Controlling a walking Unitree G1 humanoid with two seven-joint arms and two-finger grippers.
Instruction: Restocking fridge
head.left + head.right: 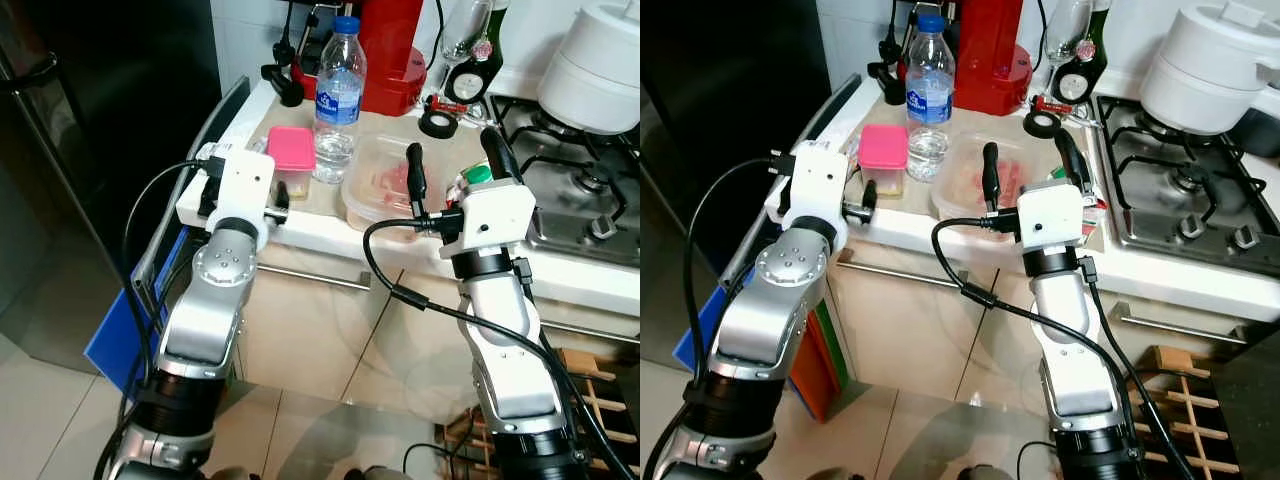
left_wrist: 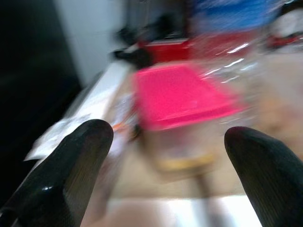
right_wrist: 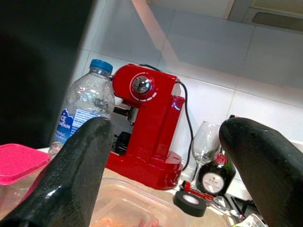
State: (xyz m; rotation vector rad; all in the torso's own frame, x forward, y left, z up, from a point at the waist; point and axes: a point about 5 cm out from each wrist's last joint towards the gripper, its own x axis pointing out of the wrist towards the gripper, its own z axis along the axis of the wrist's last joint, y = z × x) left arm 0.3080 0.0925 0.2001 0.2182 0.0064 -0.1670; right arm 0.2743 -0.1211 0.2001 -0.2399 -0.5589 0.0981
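Pink-lidded container (image 1: 291,158) sits near the front edge of the pale countertop (image 1: 330,235), just beyond the left gripper (image 2: 170,156), whose two glossy black fingers stand wide apart with nothing between them; the left wrist view is blurred, yet the flat pink lid and a clear body with something tan inside can be made out. Beside it to the right lies a wider clear plastic tub (image 1: 385,190) holding pinkish pieces, possibly meat. The right gripper (image 1: 458,165) hovers over this tub's near rim, its rounded black fingers spread wide and holding nothing. A small item with a green cap (image 1: 478,175) is partly hidden behind the right wrist housing.

Just behind the pink-lidded container stands a clear ribbed water bottle (image 1: 338,100) with a blue cap and blue label, a little water in the bottom. Farther back, a roll of black tape (image 1: 438,123) lies flat on the counter, near a glossy red coffee machine (image 3: 151,127) against the white tiled wall. A wine glass (image 3: 207,142) and a dark bottle (image 3: 215,177) stand next to it. To the right is a steel gas hob (image 1: 575,190) with black grates, bearing a white lidded pot (image 1: 597,65). The black fridge (image 1: 90,120) rises on the left.
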